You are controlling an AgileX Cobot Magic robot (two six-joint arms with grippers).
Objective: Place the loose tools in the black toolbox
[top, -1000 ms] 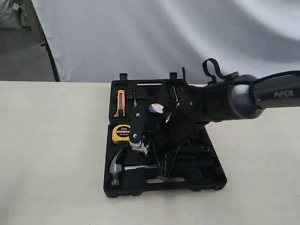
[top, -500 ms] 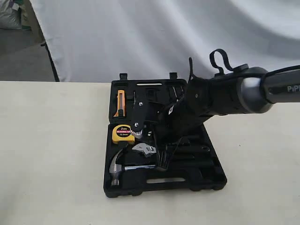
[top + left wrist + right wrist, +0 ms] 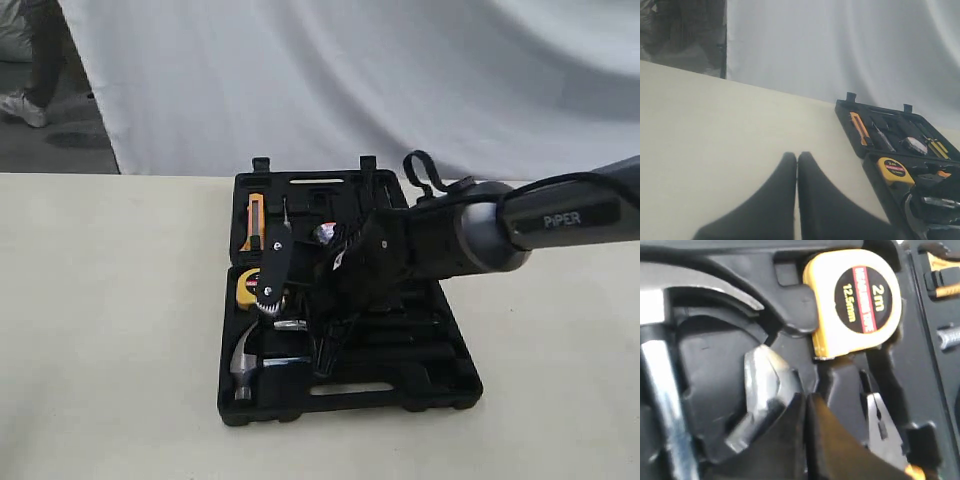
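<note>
The black toolbox (image 3: 450, 385) lies open on the table. My right gripper (image 3: 322, 352) reaches into its near half from the right. In the right wrist view the right gripper (image 3: 806, 397) is shut with nothing between its fingers, its tips against the chrome wrench head (image 3: 765, 387). The wrench (image 3: 291, 325) lies in the box beside the hammer (image 3: 244, 362) and the yellow tape measure (image 3: 855, 300). Silver pliers (image 3: 883, 429) rest in a recess close by. My left gripper (image 3: 797, 156) is shut and empty over bare table, left of the toolbox (image 3: 852, 127).
An orange utility knife (image 3: 254, 221) and small screwdriver bits sit in the far half of the box. A white cloth backdrop (image 3: 350, 80) hangs behind the table. The right arm (image 3: 480, 240) covers the middle of the box.
The right arm has shifted left over the box, bringing its shut fingers beside the wrench. The wrench stays lying in the box.
</note>
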